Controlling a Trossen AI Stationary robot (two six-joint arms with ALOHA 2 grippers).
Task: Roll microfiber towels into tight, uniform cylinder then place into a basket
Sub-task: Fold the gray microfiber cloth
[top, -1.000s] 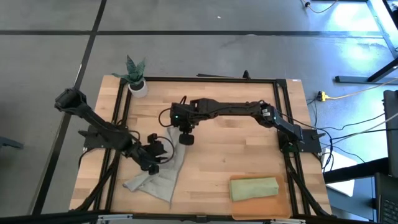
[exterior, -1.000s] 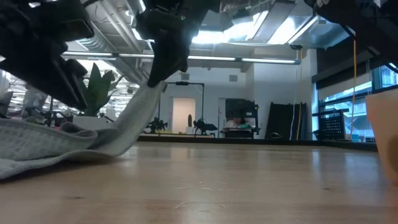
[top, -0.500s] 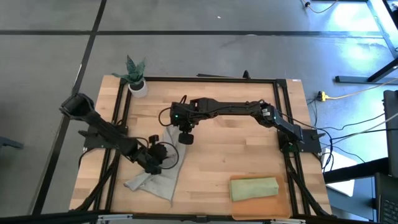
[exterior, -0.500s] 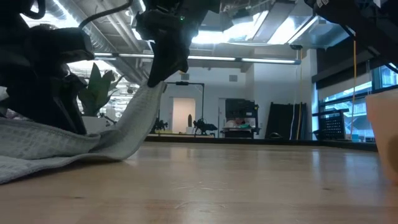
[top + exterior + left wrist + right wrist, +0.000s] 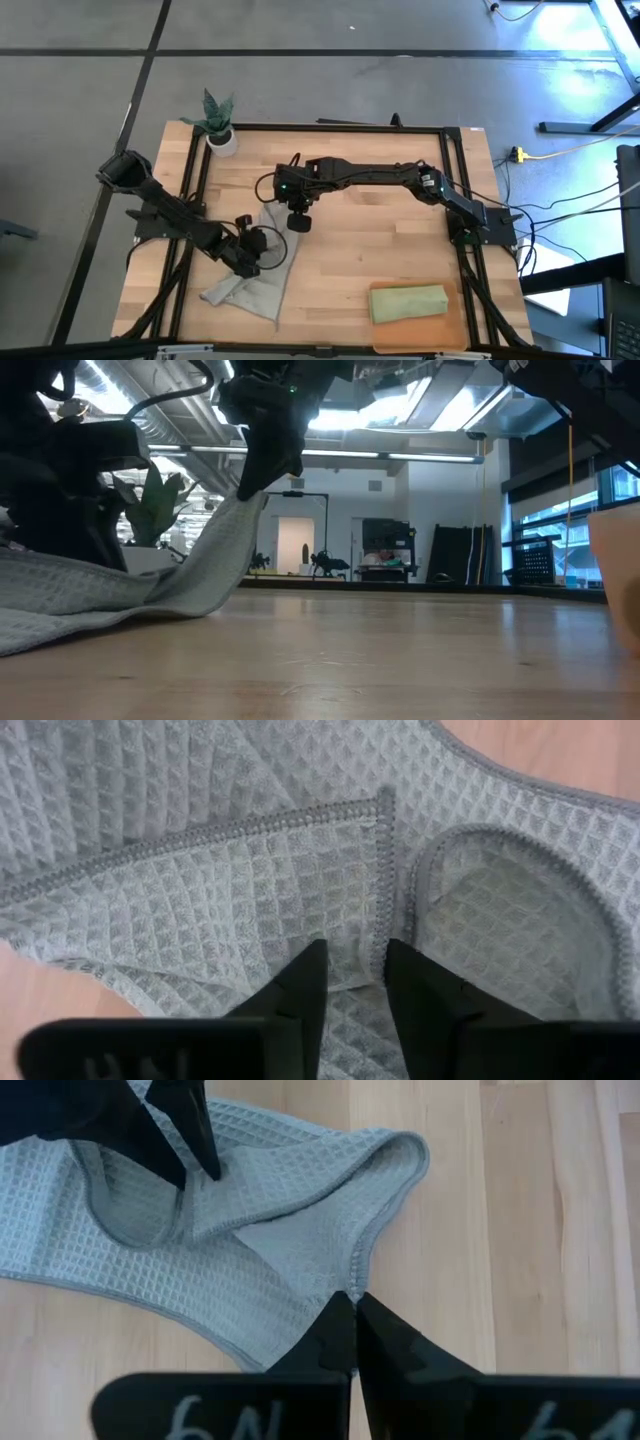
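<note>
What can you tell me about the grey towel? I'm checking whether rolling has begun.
The grey towel is waffle-weave cloth with a stitched hem, unrolled and rumpled on the wooden table. The right tool pinches one edge and lifts it; the left tool straddles a folded hem near its middle.

Your high camera looks straight down on the whole counter (image 5: 380,250) and both arms. Your low one sits at counter height, facing level across the wood into the room behind. Each wrist camera looks past its own arm's fingers, very close to the grey towel (image 5: 250,870). That towel appears in all four views, and the right wrist view also catches the left pincer (image 5: 185,1155).
</note>
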